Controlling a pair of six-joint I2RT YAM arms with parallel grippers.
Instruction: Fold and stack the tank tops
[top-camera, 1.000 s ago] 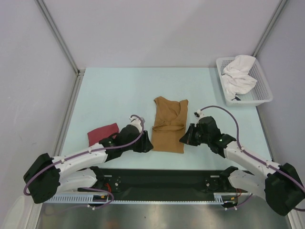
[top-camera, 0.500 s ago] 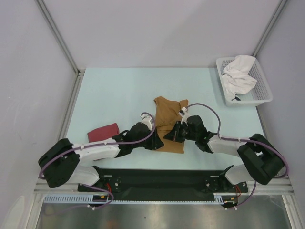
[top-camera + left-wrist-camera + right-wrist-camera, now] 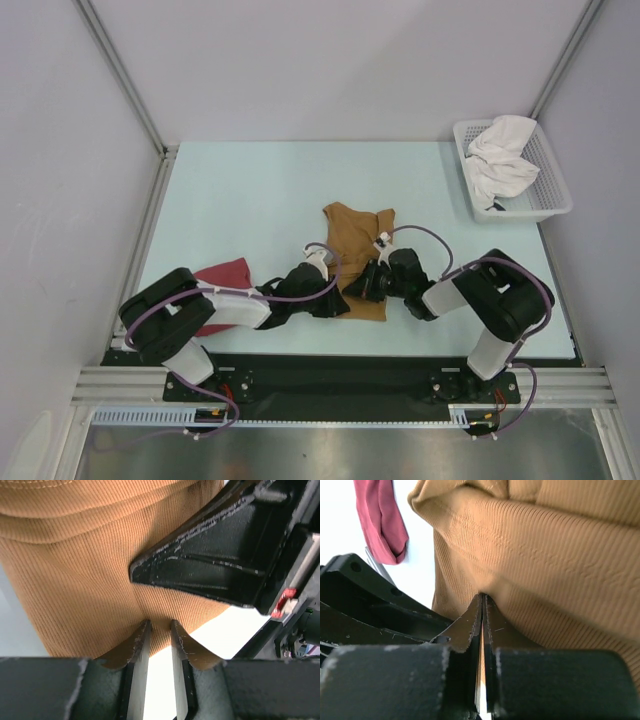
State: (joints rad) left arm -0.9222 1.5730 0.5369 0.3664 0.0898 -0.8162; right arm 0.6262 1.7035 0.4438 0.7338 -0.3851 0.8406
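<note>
Overhead camera looks down from behind the arm bases onto the pale blue-green table [image 3: 250, 190]; both wrist cameras sit low and very close, looking from opposite sides at the near hem of the ribbed tan-brown cloth top [image 3: 357, 255], which all three views share; the dark red cloth top [image 3: 380, 520] fills the upper left of the right wrist frame.

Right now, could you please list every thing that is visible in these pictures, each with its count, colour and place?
table: one, pale blue-green, under everything.
tan-brown tank top: one, tan-brown, table centre.
dark red tank top: one, dark red, left of the tan-brown one, near edge.
basket: one, white mesh, far right corner.
cloth bundle: one, white, inside the basket.
left hand: one, black, at the tan-brown tank top's near left edge, fingers narrowly apart, grip unclear.
right hand: one, black, over its near part, left of the middle, shut, tips resting on that top.
</note>
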